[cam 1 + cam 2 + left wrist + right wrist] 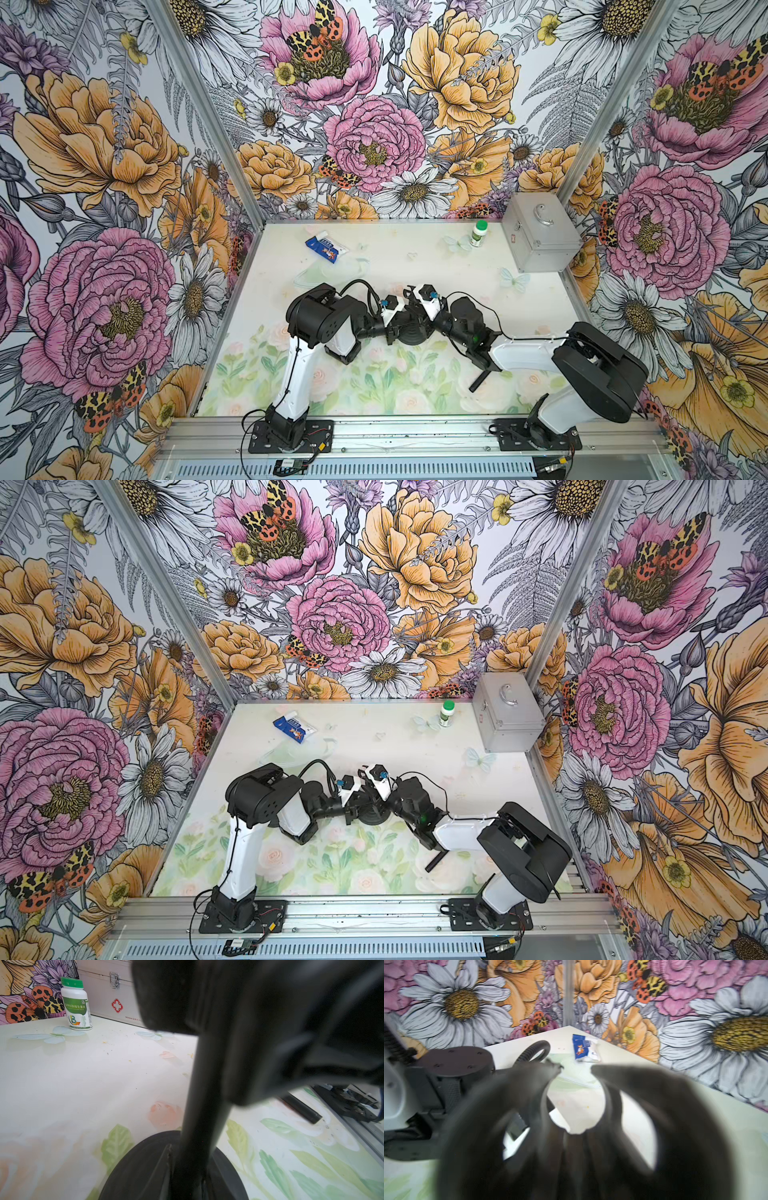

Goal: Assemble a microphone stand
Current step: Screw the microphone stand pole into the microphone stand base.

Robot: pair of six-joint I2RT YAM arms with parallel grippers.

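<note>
Surface: a pale table (415,266) was printed with soft roses and green leaves at the near side and was almost white further back.
Near edge: an aluminium rail (415,432) carried the bases of both arms.
Loose rod: a short black rod (478,380) lay flat on the rose print, near the right arm and well apart from the stand.
Stand base: a round black disc (411,334) sat at the middle of the table, with a black pole (203,1105) upright from its centre.
Left gripper (400,322): its jaws were part open at the pole, low, just above the disc.
Right gripper (417,309): it met the pole from the other side. Its wrist view showed the jaws a little apart.
Back left: a blue and white packet (327,248) lay flat.
Back right: a white bottle (479,233) with a green cap stood upright, near a silver case (540,237) in the corner.
Walls (374,124): they were covered with big pink and orange flowers, daisies and moths.
</note>
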